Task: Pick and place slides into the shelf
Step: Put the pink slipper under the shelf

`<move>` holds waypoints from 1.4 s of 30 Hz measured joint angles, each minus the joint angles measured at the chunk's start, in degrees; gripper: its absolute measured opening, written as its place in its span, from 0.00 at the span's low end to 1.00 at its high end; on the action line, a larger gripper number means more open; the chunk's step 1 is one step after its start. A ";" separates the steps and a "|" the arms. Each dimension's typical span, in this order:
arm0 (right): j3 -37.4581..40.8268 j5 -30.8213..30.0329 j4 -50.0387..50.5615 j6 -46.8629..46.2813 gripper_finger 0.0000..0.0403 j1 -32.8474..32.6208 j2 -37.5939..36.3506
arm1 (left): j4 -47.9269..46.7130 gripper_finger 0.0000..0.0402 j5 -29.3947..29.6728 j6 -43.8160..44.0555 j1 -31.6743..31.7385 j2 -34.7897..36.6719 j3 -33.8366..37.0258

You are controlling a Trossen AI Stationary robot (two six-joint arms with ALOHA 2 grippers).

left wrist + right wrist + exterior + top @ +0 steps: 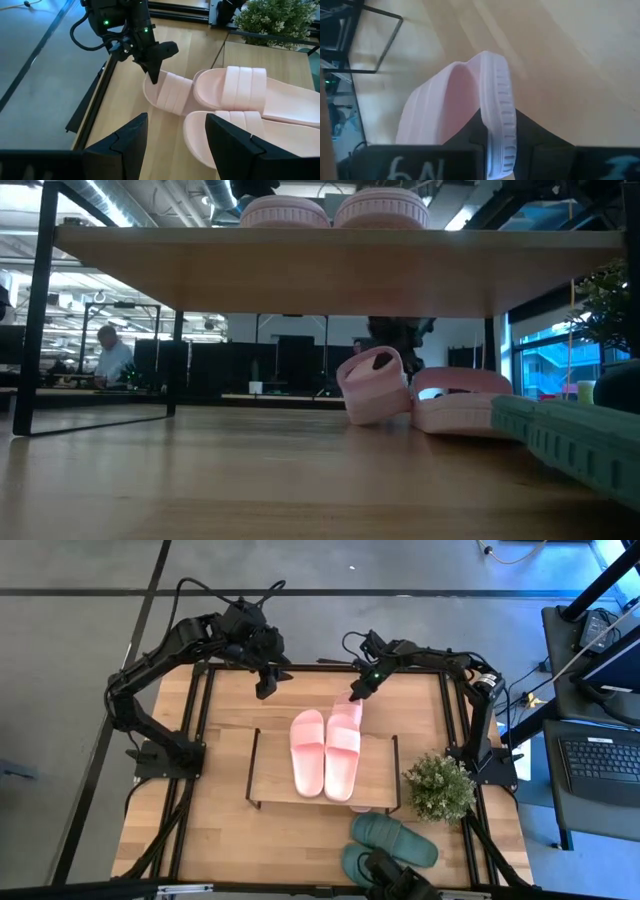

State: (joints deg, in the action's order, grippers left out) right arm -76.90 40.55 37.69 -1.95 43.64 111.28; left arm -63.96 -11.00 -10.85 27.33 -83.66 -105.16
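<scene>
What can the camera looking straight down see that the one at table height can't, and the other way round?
Only the high view shows both arms: the left gripper open and empty, the right gripper shut on a pink slide. Only the low view shows the room behind, with a person. Both show the shelf, two pink slides on top, and the green slides.

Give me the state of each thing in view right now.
Right end effector: shut on a pink slide's edge.
Held pink slide: tilted up behind the shelf.
Left end effector: open, empty, above the table's far side.
Pink pair: flat on the shelf top.
Other pink slide: on the table under the shelf.
Green pair: on the table, front of shelf.
Plant: upright.
</scene>
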 joint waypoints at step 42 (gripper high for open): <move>2.33 -16.68 -0.01 -0.57 0.11 -8.34 -0.08 | -0.09 0.47 0.02 -0.26 0.00 -0.02 0.00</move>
State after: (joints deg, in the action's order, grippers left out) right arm -74.56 23.87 37.68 -2.52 35.30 111.20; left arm -64.05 -10.98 -11.11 27.33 -83.68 -105.16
